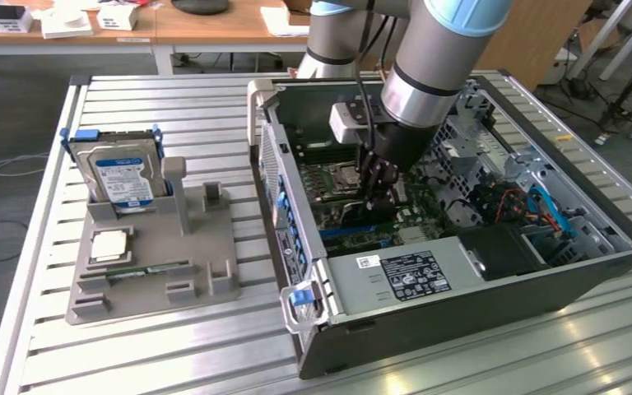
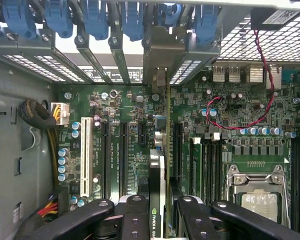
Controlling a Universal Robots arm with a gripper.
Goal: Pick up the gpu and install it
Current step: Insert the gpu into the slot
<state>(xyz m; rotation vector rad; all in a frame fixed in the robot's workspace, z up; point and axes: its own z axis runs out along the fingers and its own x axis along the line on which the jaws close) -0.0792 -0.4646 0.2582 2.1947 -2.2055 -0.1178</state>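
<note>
End effector [image 2: 162, 212] grips the gpu [image 2: 158, 172] edge-on inside the open computer case [image 1: 579, 271], over the motherboard [image 2: 125, 110] slots. Arm [image 1: 437, 49] descends near-vertical into the case. Grey holder [image 1: 146, 288], near the desk [image 1: 30, 329] edge, carries a hard drive [image 1: 124, 177].

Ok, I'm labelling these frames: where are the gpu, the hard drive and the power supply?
gpu [image 2: 156, 180]: wrist view, its black cooler edge.
hard drive [image 1: 125, 177]: exterior view, its blue label.
power supply [image 1: 415, 276]: exterior view, its printed sticker.
</note>
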